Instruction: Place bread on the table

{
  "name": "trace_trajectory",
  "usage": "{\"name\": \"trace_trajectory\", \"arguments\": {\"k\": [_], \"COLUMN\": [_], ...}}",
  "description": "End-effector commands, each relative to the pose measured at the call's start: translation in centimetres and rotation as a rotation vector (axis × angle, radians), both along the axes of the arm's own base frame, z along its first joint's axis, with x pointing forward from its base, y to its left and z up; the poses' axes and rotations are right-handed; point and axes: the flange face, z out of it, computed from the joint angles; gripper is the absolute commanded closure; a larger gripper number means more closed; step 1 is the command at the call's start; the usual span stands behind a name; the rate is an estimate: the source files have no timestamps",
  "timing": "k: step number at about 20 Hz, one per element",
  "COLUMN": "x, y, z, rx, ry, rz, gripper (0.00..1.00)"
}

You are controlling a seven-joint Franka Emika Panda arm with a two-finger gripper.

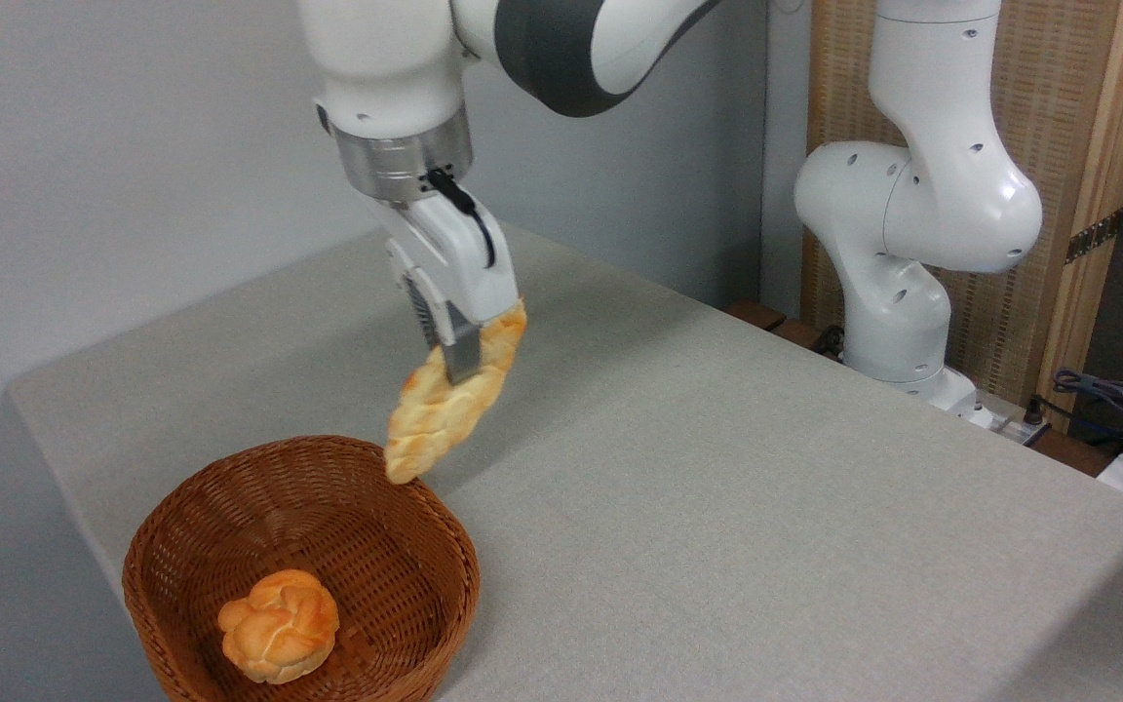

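Observation:
The long braided bread (445,409) hangs in the air, tilted, its lower pointed end just over the far rim of the brown wicker basket (172,526). My gripper (461,363) is shut on the loaf's upper half, with one dark finger (463,357) showing across its front. The table (717,507), covered in grey-beige cloth, lies below; the bread does not touch it.
A small round knotted bun (279,624) lies inside the basket at the front left. The arm's white base (912,292) stands at the table's far right edge, with cables (1107,400) beside it. A grey wall runs behind the table.

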Motion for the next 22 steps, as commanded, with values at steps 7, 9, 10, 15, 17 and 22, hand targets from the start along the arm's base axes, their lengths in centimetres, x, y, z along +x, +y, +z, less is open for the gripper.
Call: {"name": "trace_trajectory", "arguments": {"k": [7,9,10,15,17,22], "x": [-2.4,-2.3,-2.4,-2.2,-1.9,1.1], "y": [-0.7,-0.7,-0.9,-1.1,-1.0,1.0], "z": [-2.0,-2.1,-2.1,-2.1,-2.3,-0.4], "rx": [0.036,0.037,0.038,0.039,0.038,0.1], "ry": [0.09,0.092,0.092,0.085,0.075,-0.169], "rz": [-0.041,-0.041,-0.045,-0.05,-0.046,0.004], "gripper": [0.0,0.0,0.0,0.0,0.0,0.0]}}
